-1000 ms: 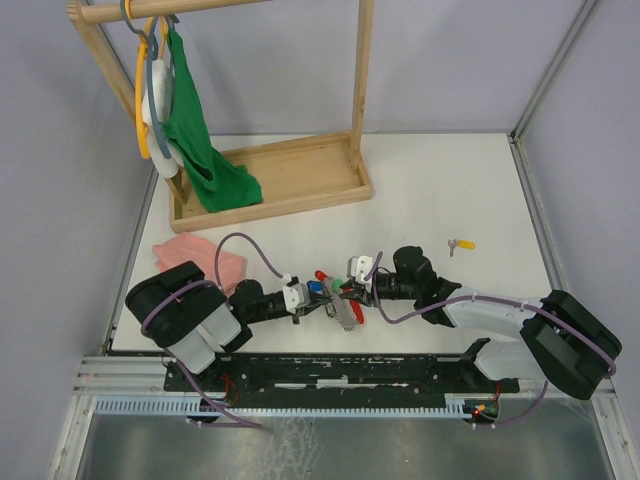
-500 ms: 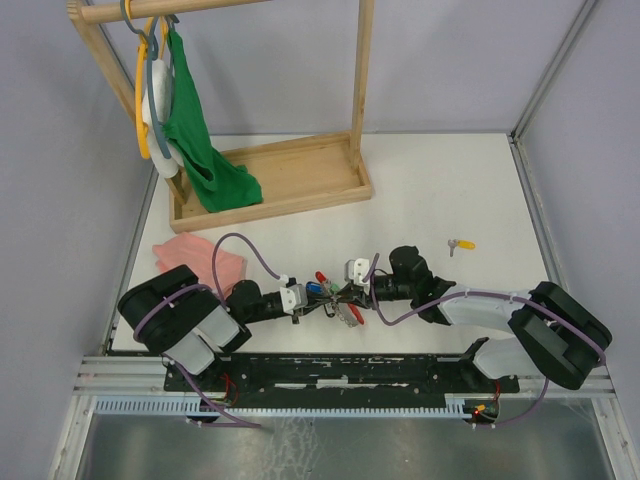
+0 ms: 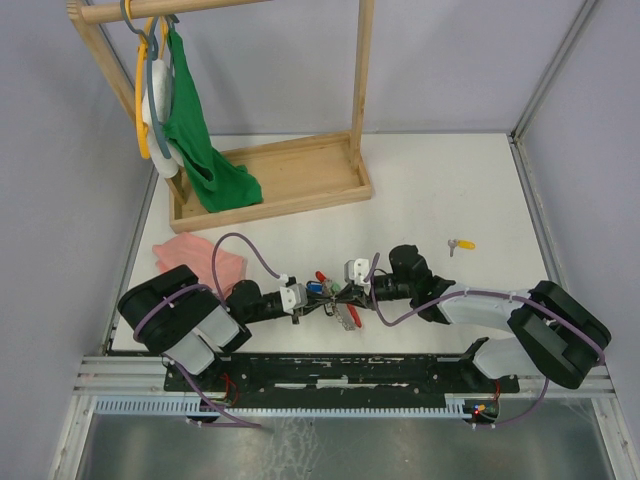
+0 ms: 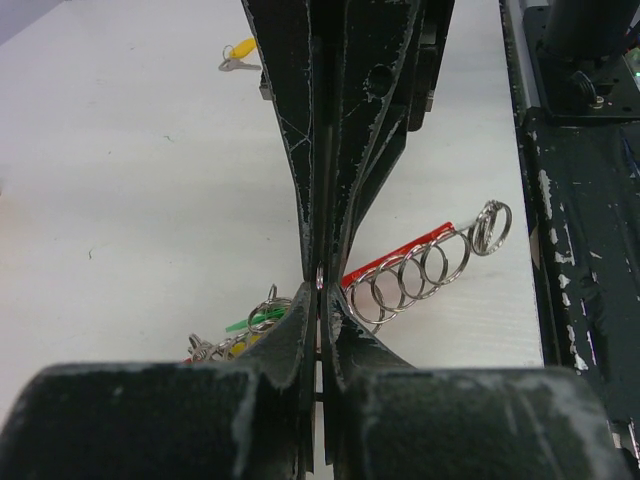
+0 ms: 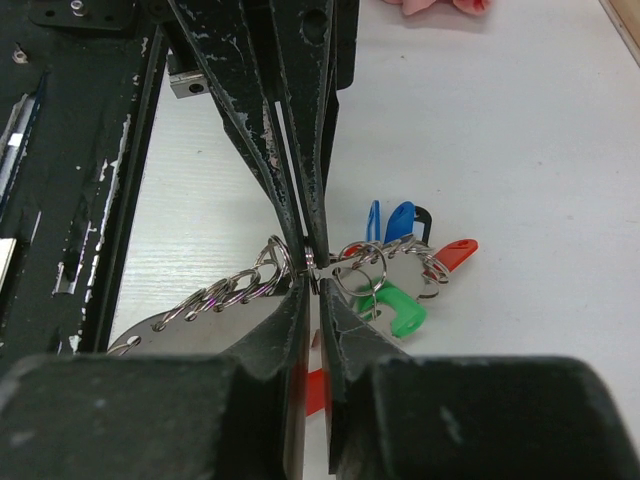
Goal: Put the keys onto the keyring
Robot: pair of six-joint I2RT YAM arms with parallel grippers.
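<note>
White table [image 3: 480,190] | yellow key [image 3: 461,244] flat, axis left-right, head rightward

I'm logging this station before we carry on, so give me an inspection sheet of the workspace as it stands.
Surface: white table, no spills seen.
Job's things: key bunch between the arms, green-tagged key at it, threaded or not unclear; yellow-tagged key lies apart, far right.
Clutter: pink cloth; wooden rack with hangers and green garment.
Grippers: left gripper fingers shut on a ring of the bunch; right gripper fingers almost together at the same spot, grip unclear.
Cables: purple cables loop over both arms, off the keys.
Surroundings: grey walls; nothing else seen.
</note>
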